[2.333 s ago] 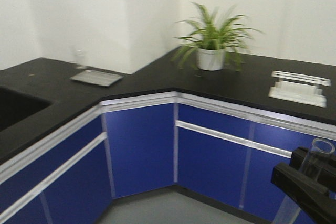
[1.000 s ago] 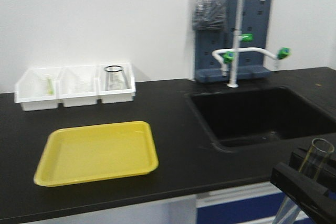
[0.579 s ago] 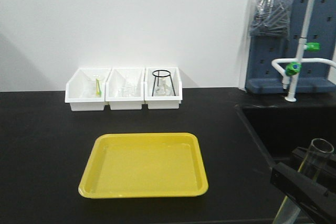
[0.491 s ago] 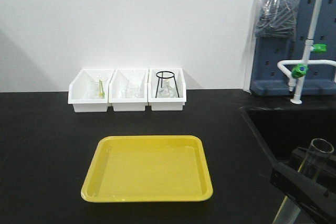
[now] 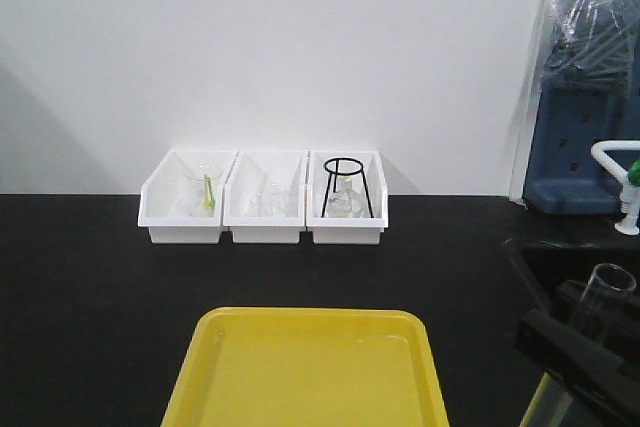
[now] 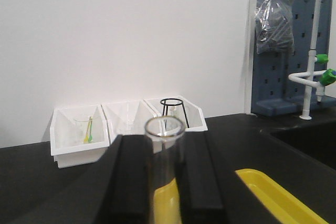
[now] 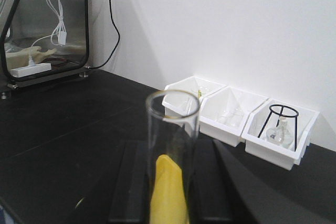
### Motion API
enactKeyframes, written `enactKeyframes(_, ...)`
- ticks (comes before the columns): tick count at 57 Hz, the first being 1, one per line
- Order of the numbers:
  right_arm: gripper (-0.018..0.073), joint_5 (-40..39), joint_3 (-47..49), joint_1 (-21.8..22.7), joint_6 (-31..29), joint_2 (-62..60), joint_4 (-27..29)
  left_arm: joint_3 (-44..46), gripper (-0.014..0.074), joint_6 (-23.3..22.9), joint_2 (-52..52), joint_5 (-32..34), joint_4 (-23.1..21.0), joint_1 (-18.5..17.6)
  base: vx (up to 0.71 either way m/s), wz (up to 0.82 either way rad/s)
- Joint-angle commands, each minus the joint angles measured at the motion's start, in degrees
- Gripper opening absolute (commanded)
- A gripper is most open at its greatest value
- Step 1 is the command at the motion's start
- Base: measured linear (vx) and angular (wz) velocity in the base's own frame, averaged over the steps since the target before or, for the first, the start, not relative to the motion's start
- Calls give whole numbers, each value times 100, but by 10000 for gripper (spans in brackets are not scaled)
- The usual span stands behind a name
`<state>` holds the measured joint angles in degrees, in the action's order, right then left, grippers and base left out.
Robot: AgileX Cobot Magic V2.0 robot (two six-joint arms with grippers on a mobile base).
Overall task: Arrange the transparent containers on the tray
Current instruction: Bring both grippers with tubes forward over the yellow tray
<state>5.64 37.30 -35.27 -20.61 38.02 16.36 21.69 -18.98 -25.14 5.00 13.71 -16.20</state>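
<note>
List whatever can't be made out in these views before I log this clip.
Yellow tray: near part cut off by the front view's bottom edge; in the left wrist view the left gripper hides part of it.
Left tube and right tube: lower ends run off the wrist views' bottom edges.
Middle white bin: its clear glassware is too faint to identify.
Bag on the pegboard: contents blurred behind crinkled plastic.

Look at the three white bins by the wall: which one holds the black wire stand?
The rightmost bin: a black wire stand stands inside it. The middle bin holds only clear glassware; the leftmost bin has a beaker with something green.
</note>
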Motion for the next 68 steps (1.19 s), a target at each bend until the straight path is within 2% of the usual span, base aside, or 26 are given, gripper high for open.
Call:
enactKeyframes(1, 138, -465, 172, 37, -39, -23, -6, 197, 174, -42, -22, 442, -69, -31, 25, 7)
enactKeyframes(35, 138, -465, 172, 37, -39, -23, -6, 197, 174, -42, -22, 442, -69, -31, 18, 3)
enactKeyframes(68, 138, -465, 172, 37, -39, -23, -6, 197, 174, -42, -22, 442, -69, -31, 6, 1)
